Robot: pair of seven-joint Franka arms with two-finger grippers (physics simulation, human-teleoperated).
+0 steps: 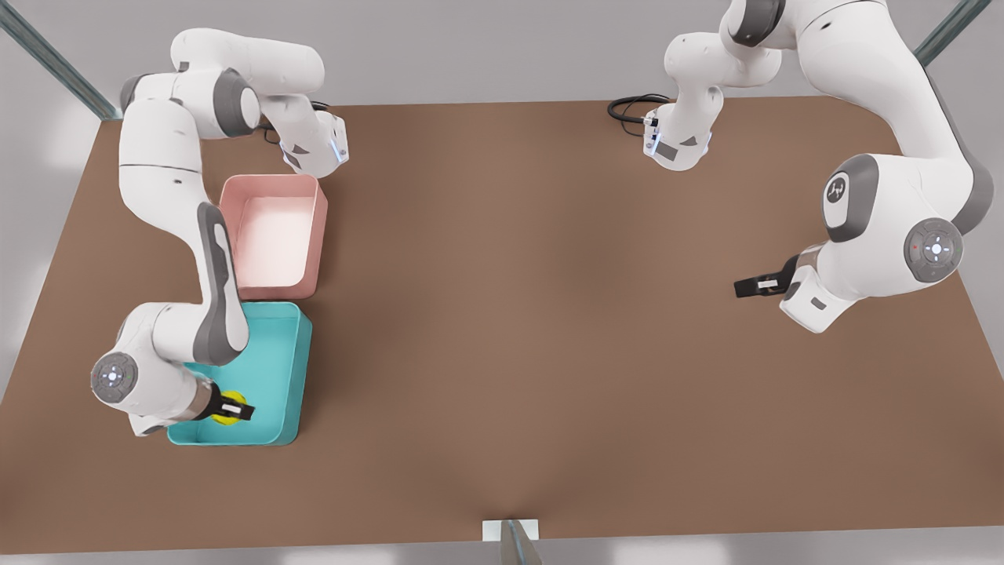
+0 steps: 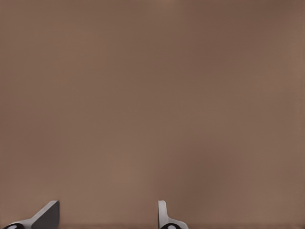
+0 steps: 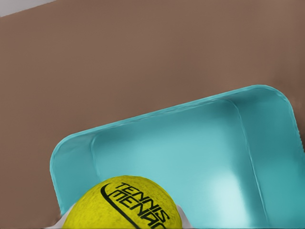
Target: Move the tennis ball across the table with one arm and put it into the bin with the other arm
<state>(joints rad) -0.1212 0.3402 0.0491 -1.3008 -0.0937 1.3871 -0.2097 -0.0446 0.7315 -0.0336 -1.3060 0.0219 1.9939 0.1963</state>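
Final step: right claw [image 1: 233, 409] pinches the tennis ball [image 1: 225, 411] over the teal bin [image 1: 292, 369] — next, spread and drop. Left claw [image 1: 754, 286] waits spread above bare desk [image 1: 518, 314].

I see soft, even, bright light; the table [image 1: 502, 329] carries only faint, blurred shadows. A pale glare spot sits on the bin [image 3: 228, 200] floor.

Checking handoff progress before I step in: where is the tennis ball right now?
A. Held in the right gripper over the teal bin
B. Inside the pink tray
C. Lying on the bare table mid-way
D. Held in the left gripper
A: the right gripper grips the tennis ball over the teal bin.
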